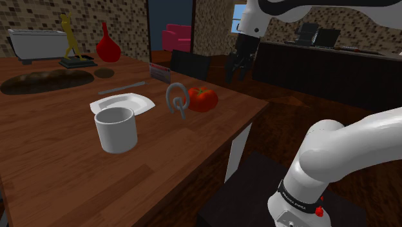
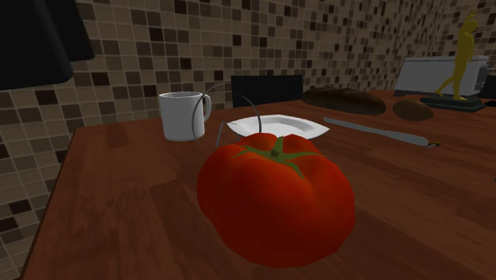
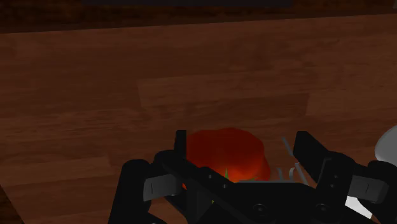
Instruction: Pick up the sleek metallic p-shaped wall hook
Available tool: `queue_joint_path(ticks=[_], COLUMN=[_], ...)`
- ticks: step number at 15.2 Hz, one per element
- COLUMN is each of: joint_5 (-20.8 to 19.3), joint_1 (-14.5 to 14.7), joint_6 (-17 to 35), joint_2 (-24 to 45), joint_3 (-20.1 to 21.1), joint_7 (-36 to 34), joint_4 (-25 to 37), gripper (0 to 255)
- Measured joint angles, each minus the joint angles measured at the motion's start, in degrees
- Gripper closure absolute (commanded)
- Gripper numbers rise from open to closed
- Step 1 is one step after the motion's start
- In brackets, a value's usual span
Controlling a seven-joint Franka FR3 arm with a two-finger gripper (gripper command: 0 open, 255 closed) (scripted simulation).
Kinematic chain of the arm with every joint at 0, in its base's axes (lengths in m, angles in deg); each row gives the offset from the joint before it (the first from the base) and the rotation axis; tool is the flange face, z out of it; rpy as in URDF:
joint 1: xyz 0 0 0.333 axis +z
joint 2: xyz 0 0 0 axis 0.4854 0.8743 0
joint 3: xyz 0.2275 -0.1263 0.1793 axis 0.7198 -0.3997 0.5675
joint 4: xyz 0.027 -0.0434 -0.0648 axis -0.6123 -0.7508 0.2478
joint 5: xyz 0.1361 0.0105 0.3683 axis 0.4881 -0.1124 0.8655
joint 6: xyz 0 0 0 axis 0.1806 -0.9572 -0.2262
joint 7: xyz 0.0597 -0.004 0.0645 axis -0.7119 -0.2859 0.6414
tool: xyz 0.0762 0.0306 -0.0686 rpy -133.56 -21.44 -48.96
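Observation:
The grey metal hook [image 1: 176,100] is a ring with a short stem, standing on the wooden table [image 1: 58,174] between a white plate [image 1: 122,103] and a red tomato [image 1: 203,98]. In the second exterior view the hook [image 2: 219,132] shows as a thin loop behind the tomato [image 2: 274,199]. My black gripper [image 1: 237,72] hangs in the air above the table's edge, to the shoulder view's right of the tomato and higher than it. In the wrist view the gripper [image 3: 242,145] is open, its fingers apart, with the tomato [image 3: 226,156] beyond them and a grey part of the hook [image 3: 289,149] beside it.
A white mug [image 1: 116,129] stands near the plate. Farther back lie a knife [image 1: 122,87], a dark bread loaf [image 1: 45,80], a red vase [image 1: 107,45], a yellow figurine [image 1: 69,39] and a toaster [image 1: 35,42]. A black chair [image 1: 190,64] stands behind the table.

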Motion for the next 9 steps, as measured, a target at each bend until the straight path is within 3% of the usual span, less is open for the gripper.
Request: queue_joint_path(ticks=[3, 9], joint_5=[0.38, 1.22], joint_1=[0.55, 2.60], joint_6=[0.14, 0.54], joint_2=[2.54, 13.86], joint_3=[1.23, 6.76], joint_7=[-1.01, -5.80], joint_4=[1.97, 10.71], gripper=[0, 0])
